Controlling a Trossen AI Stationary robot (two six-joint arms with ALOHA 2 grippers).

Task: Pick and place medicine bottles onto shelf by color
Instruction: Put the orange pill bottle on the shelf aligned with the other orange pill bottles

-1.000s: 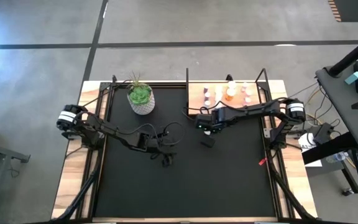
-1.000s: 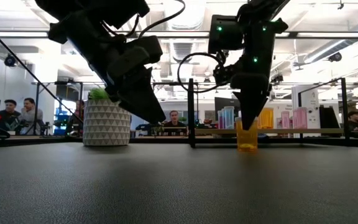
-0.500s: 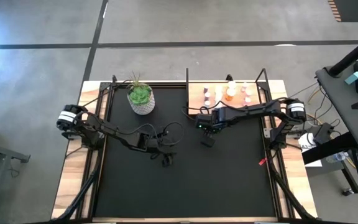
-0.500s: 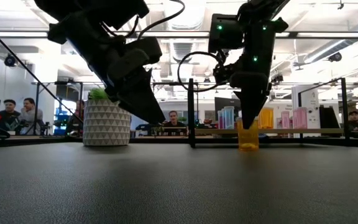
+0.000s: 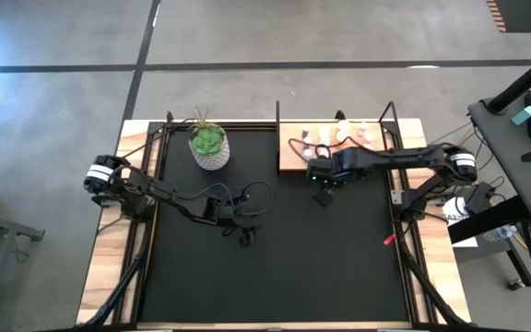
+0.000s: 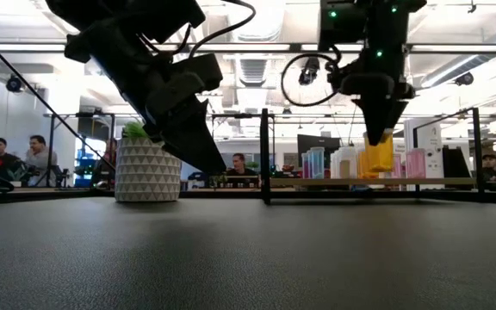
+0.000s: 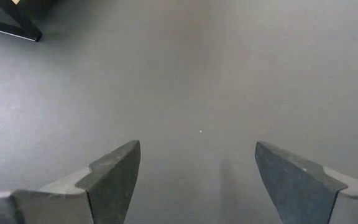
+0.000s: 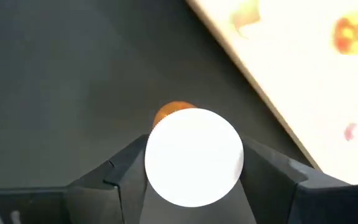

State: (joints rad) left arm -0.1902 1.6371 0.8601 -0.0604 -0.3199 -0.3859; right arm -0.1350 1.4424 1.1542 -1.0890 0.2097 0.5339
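My right gripper (image 6: 377, 136) hangs over the black mat just in front of the shelf (image 5: 291, 148), shut on an orange medicine bottle (image 6: 377, 158) with a white cap (image 8: 194, 155). Several more medicine bottles (image 5: 339, 136), pink, orange, blue and white, stand on the light-wood shelf board (image 6: 317, 182). In the high view the gripper (image 5: 321, 195) covers the held bottle. My left gripper (image 5: 245, 238) stays open above the middle of the mat, nothing between its fingers (image 7: 114, 177). My right gripper pinches the orange bottle between its two fingers at the top, by the white cap (image 8: 166, 134). The fingers come from above, pointing down. The orange body (image 6: 379, 164) hangs below the fingertips, slightly tilted and lifted clear of the mat.
A white patterned pot with a green plant (image 5: 209, 148) stands at the mat's far left. Thin black posts (image 6: 265, 155) rise at the shelf's ends. People sit in the room beyond the table (image 6: 37, 155). Bare mat (image 5: 275, 277) lies toward the near edge.
My right gripper has lifted the orange bottle off the mat, where it stood upright. It has carried the bottle up and toward the far right, close to the shelf, rolling its wrist a little. The bottle now hangs clear of the mat.
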